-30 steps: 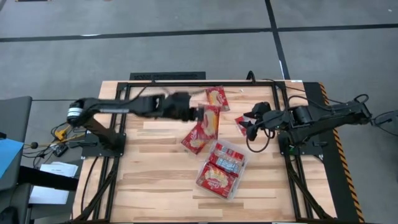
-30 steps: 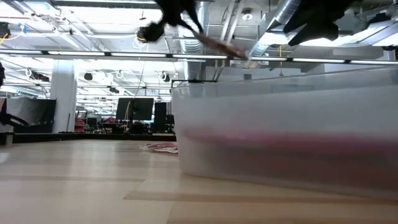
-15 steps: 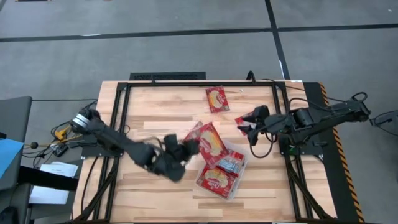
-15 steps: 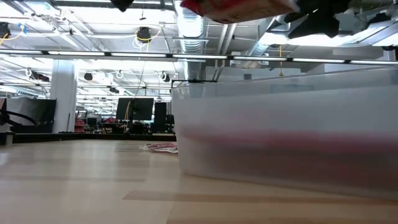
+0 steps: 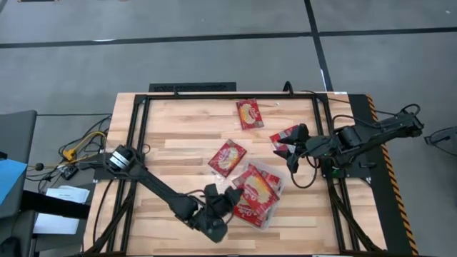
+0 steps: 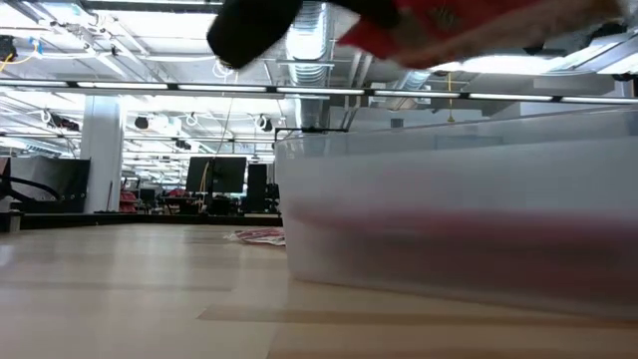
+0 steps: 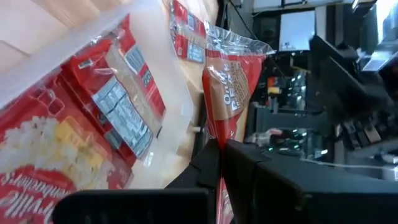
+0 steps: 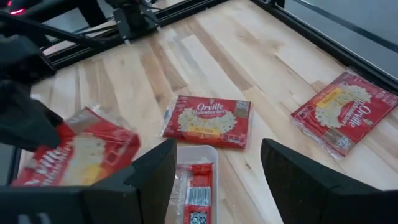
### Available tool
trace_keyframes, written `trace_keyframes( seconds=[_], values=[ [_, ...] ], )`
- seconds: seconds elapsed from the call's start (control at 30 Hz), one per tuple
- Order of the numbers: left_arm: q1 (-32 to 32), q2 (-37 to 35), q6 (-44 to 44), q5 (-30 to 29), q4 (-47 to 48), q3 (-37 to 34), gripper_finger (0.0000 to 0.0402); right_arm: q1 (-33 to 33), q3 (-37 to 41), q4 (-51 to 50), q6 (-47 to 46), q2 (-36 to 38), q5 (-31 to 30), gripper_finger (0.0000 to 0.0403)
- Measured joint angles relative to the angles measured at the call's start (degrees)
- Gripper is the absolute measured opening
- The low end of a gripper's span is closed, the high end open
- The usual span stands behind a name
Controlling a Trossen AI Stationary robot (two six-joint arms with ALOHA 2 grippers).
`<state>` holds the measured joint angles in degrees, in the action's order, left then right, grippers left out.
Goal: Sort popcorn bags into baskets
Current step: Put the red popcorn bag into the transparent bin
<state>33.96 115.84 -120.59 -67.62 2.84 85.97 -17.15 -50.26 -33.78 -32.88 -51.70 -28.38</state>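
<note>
My left gripper (image 5: 235, 195) is shut on a red popcorn bag (image 5: 262, 186) and holds it over the clear tray (image 5: 266, 223). The tray stands near the table's middle and has other red bags (image 5: 246, 209) lying in it. Three more bags lie flat on the wood: one (image 5: 227, 157) just beyond the tray, one (image 5: 248, 113) near the far edge, one (image 5: 284, 135) under my right gripper (image 5: 291, 148). That gripper hangs open above the table, right of the tray, touching nothing. In the low view the held bag (image 6: 449, 22) shows above the tray wall (image 6: 449, 209). My left gripper pinches the red bag by one end edge (image 7: 214, 132) between its two fingers (image 7: 205, 163). It comes from the table's near-left side. The bag is lifted clear and stretches away from the fingers over the tray, tilted.
Black frame rails run along the table's left, right and far sides. The left arm lies slanted across the near-left part of the table. Bare wood (image 5: 178, 143) shows left of the tray. The tray wall fills the low view's right half.
My left arm has swung from the table's far middle toward the near edge. It has carried one red bag off the wood and over the tray. The bag beside it stayed on the table. My right gripper has kept its place.
</note>
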Motion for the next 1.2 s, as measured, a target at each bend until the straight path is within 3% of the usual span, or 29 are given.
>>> trace_keyframes(
  seconds=[0.13, 0.4, 0.53, 0.63, 0.77, 0.97, 1.2],
  values=[
    [1.2, 1.2, -2.7, 0.1, 13.0, 8.7, 0.0000, -1.3, 0.0, 0.0, 0.4, 0.0, 0.0, 0.0260],
    [1.7, 8.6, -2.9, -3.9, 19.7, 23.0, 0.0000, -2.0, 0.0, -0.1, 0.6, 0.0, -0.2, 0.0260],
    [3.0, 13.5, -9.1, -3.6, 23.1, 27.4, 0.0000, -2.3, 0.0, -0.3, 0.5, 0.0, -0.2, 0.0260],
    [4.3, 16.1, -13.7, -3.1, 26.8, 29.4, 0.0000, -2.4, 0.0, -0.3, 0.5, 0.0, -0.2, 0.0260],
    [4.9, 17.5, -14.3, -2.0, 27.5, 31.1, 0.0000, -2.4, 0.0, -0.4, 0.5, 0.0, -0.2, 0.0260],
    [4.6, 17.5, -14.7, -1.8, 37.1, 31.3, 0.0000, -2.4, 0.0, -0.4, 0.5, 0.0, -0.2, 0.0260],
    [4.3, 18.4, -15.1, 0.4, 36.6, 31.0, 0.0000, -2.4, 0.0, -0.5, 0.5, 0.0, -0.2, 0.0260]
  ],
)
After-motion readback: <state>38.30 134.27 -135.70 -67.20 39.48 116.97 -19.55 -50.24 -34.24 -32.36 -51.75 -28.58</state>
